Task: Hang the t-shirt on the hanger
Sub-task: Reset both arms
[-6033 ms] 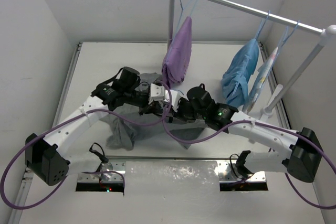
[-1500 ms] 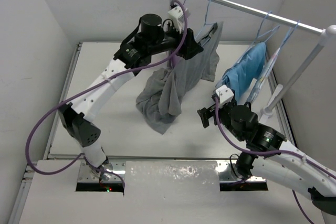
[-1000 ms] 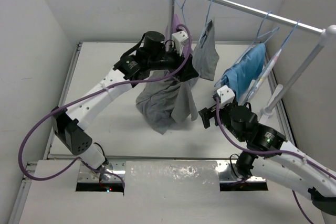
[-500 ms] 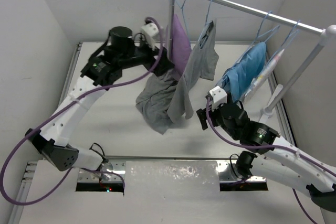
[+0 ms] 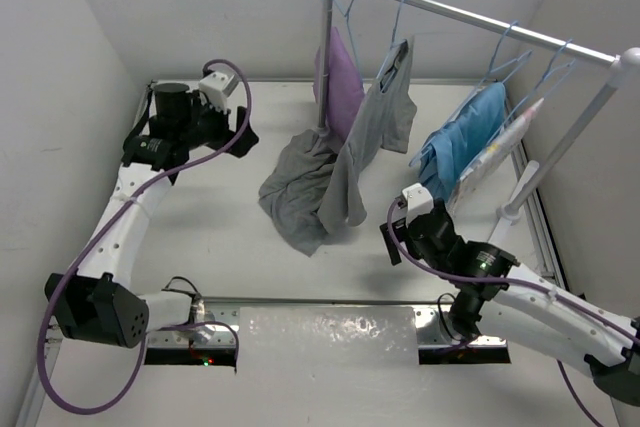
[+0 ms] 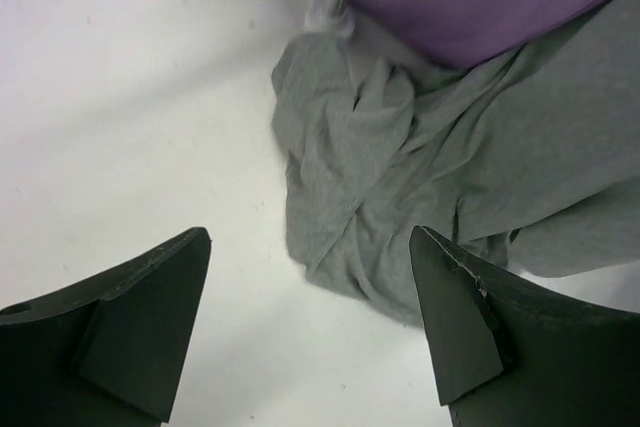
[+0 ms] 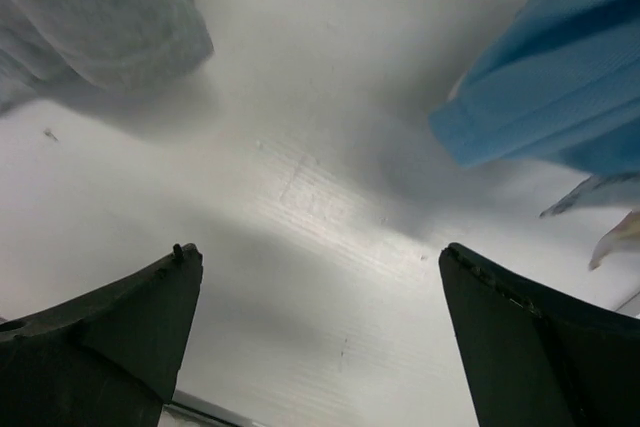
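The grey t-shirt [image 5: 375,112] hangs from the pale-blue hanger [image 5: 399,15] on the rail, and its lower part lies heaped on the table [image 5: 300,202]. In the left wrist view the t-shirt [image 6: 420,167] lies bunched ahead of my left gripper [image 6: 310,247], which is open and empty. From above, that left gripper [image 5: 244,129] hovers well left of the shirt. My right gripper [image 5: 392,239] is open and empty, low over the table just right of the shirt's hem. The right wrist view shows that gripper [image 7: 315,257] with grey cloth [image 7: 100,17] at the upper left.
A purple garment [image 5: 343,82] hangs by the rail's left post [image 5: 326,47], directly behind the t-shirt. A light-blue garment [image 5: 462,137] hangs further right, and in the right wrist view it [image 7: 560,77] is close. The rail's right post [image 5: 560,162] stands by the table's right edge.
My left arm has let go of the t-shirt and pulled back to the left with its jaws wider apart. The shirt stays hanging. My right arm has drawn slightly back and lower.
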Action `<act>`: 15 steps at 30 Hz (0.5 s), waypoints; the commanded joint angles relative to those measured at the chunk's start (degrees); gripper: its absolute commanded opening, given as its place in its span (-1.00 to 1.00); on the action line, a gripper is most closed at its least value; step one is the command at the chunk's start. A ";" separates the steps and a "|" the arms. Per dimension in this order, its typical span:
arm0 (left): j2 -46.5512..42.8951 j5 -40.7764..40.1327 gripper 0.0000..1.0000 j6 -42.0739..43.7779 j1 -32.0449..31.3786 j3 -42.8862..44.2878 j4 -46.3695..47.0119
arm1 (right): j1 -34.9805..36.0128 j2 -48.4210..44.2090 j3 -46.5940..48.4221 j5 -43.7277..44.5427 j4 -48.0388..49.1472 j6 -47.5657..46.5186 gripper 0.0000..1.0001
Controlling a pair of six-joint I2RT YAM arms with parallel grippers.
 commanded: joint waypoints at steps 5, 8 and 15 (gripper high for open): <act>-1.26 0.25 0.56 1.84 4.98 -11.46 8.41 | 0.09 1.36 -5.49 -0.51 0.41 6.93 0.98; -1.00 -2.56 0.57 4.65 5.86 -15.33 10.17 | 0.09 0.92 -6.90 -1.04 1.47 7.19 0.98; 1.98 -3.88 0.56 7.64 10.07 -20.96 13.69 | 0.09 -0.40 -8.14 -0.86 1.91 7.02 0.98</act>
